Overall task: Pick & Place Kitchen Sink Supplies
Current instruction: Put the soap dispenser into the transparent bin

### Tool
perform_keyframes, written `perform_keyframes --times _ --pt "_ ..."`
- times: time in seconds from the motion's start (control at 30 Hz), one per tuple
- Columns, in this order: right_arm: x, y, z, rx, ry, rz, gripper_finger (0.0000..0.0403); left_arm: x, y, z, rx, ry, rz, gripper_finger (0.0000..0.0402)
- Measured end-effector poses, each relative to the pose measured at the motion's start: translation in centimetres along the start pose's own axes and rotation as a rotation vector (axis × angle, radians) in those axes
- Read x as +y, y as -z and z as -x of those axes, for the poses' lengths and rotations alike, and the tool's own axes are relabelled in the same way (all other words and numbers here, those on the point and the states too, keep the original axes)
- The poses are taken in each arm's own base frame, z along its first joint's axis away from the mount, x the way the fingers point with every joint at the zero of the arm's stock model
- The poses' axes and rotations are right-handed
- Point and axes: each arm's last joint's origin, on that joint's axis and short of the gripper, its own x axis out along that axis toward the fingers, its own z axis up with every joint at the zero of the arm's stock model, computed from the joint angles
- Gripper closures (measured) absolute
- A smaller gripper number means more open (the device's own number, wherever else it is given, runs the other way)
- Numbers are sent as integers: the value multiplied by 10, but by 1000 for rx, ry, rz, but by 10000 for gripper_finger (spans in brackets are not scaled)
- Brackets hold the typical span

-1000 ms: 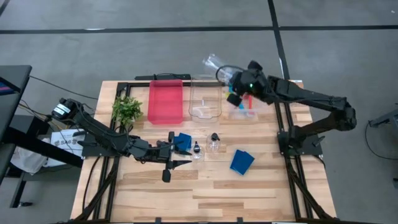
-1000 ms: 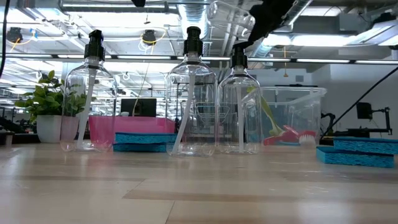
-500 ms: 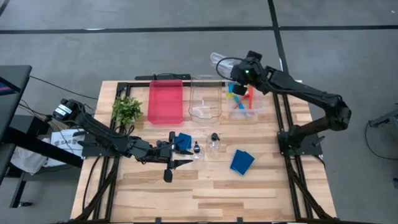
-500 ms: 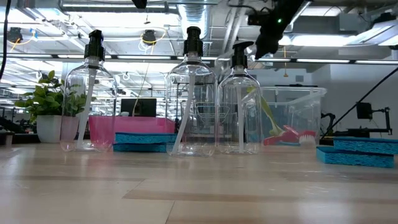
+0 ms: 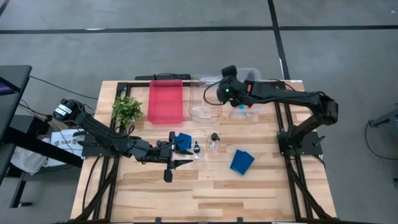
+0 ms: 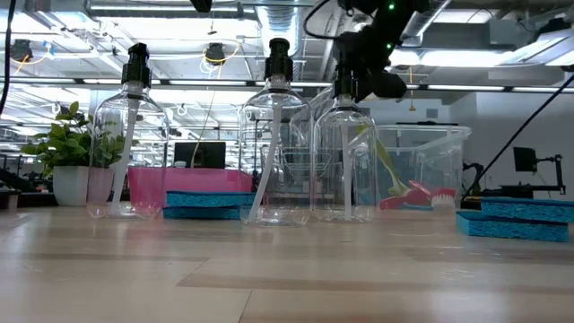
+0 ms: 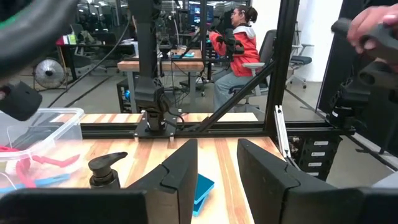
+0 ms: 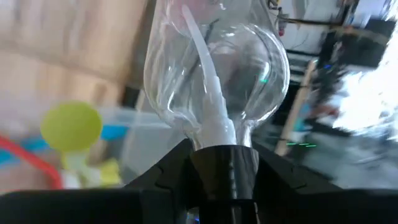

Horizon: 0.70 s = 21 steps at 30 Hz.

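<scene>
My right gripper (image 5: pixel 222 87) is shut on a clear pump bottle (image 8: pixel 217 68), held in the air over the empty clear bin (image 5: pixel 205 111) at the table's far side. Three more clear bottles with black pump tops (image 6: pixel 276 144) stand upright on their bases mid-table. Two stacked blue sponges lie flat beside my left gripper (image 5: pixel 185 155), another (image 5: pixel 242 162) two lie to the right. My left gripper is open and level, with nothing between its fingers (image 7: pixel 186 174). Red, blue and yellow-green brushes (image 8: pixel 71 127) lie in the right-hand bin (image 5: pixel 249 112). My right gripper pinches the bottle's black collar (image 8: pixel 222 163), at the neck just under the pump, between its two fingers. The fingers slant down toward the table's left. The bottle sticks out beyond them, base away from the gripper, tilted and clear of the bin and table.
A red tray (image 5: pixel 166 101) sits left of the clear bin, and a small green plant (image 5: pixel 127 109) stands at the far left. The near half of the wooden table is bare. A seated person (image 7: pixel 239 43) shows in the room beyond.
My right gripper has swung from above the brush bin toward the table's left and down, rolling its wrist. The held bottle has come from pointing up and far to hanging tilted over the clear bin.
</scene>
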Motion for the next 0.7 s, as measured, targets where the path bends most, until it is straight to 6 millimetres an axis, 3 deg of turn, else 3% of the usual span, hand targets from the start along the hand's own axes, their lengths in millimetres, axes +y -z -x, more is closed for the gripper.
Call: perform_keyframes --times 0.27,0.5,0.7 --pt "16 -23 -10 112 25 456 253 0 0 0 0 0 0 286" --pt "13 -37 -22 141 25 466 282 0 0 0 0 0 0 286" --pt "10 -46 -28 141 25 493 261 0 0 0 1 0 0 286"
